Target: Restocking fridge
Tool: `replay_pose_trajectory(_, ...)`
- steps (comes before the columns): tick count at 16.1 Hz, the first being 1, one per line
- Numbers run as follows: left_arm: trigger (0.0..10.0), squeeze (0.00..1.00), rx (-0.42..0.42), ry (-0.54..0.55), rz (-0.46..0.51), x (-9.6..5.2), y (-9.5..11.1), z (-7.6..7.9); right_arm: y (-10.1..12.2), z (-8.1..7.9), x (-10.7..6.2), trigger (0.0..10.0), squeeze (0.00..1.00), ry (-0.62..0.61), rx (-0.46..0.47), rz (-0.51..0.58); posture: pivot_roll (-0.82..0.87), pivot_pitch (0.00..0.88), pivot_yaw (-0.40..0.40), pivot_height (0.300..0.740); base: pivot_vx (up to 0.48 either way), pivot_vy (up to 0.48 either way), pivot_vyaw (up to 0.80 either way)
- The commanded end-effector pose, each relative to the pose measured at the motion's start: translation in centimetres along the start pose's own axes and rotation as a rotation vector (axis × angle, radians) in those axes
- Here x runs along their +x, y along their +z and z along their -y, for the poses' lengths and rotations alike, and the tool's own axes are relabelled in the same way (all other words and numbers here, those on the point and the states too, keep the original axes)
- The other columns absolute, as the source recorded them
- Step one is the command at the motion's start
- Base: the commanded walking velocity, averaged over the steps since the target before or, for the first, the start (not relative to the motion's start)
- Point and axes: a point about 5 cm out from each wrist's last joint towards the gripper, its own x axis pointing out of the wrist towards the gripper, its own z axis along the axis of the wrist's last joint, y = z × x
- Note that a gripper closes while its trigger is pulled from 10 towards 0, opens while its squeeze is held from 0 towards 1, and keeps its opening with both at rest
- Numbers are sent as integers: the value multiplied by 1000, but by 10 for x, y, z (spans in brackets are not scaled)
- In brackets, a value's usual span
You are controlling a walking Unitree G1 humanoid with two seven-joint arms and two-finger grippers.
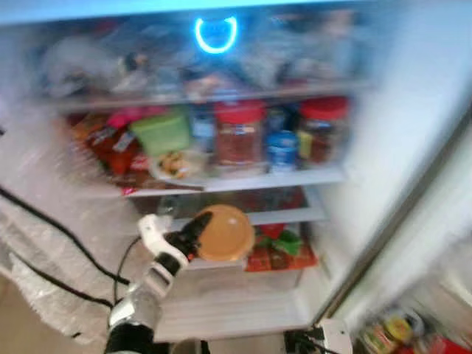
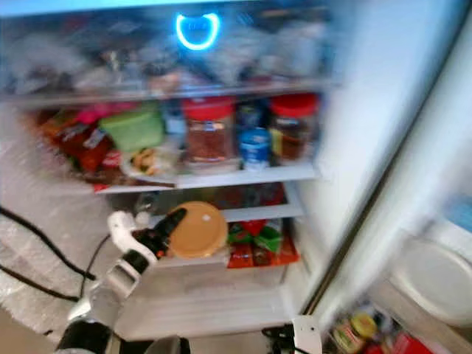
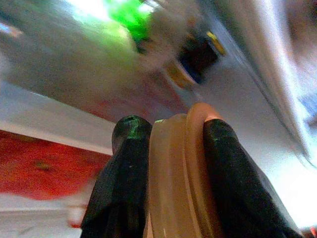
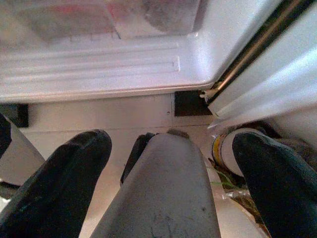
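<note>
Held thing: tan round lidded tub (image 1: 224,233), in front of the fridge's lower shelf (image 1: 295,215), below the red-lidded jars (image 1: 239,133).
Left tool (image 1: 193,230): fingers (image 3: 124,188) clamped across the tub's rim.
Right tool (image 4: 171,163): fingers spread wide, empty, low by the fridge's base.
Handling: likely light, stiff plastic with smooth, slippery walls; the rim hold suits it, though it could pivot.

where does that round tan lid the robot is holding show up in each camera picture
Left eye view: tan lid low centre, before the lower fridge shelves, in the left gripper.
Right eye view: same lid, slightly further left.
Left wrist view: seen edge-on, clamped between the black fingers.
Right wrist view: I can't find it.
Shared landmark: glowing blue ring at the fridge's top.
</note>
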Motion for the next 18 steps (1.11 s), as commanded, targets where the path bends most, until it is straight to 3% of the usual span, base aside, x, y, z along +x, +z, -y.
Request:
replay_pose_trajectory(1,10000,0,0,-8,18,3,4,3,-1,3,-1,10000,0,-12,4,-4,23,0,22,649,304,0,0)
replay_pose_trajectory(5,10000,0,-8,-2,34,6,5,4,-3,5,-1,10000,0,-13,4,-8,21,0,20,649,304,0,0)
replay_pose_trajectory(7,10000,0,4,61,77,9,10,-1,-3,6,-2,10000,0,-13,3,-9,22,0,20,649,129,0,0)
replay_pose_trajectory(10,10000,0,-85,187,169,12,19,-15,-3,6,-2,10000,0,-11,4,-7,17,0,21,649,0,0,0)
replay_pose_trajectory(13,10000,0,-112,244,192,15,20,-20,-3,6,-2,10000,0,-11,3,-7,9,0,21,649,0,0,0)
replay_pose_trajectory(18,10000,0,-159,268,140,29,13,-18,-3,5,-2,10000,0,-11,2,-2,-7,0,22,649,0,0,0)
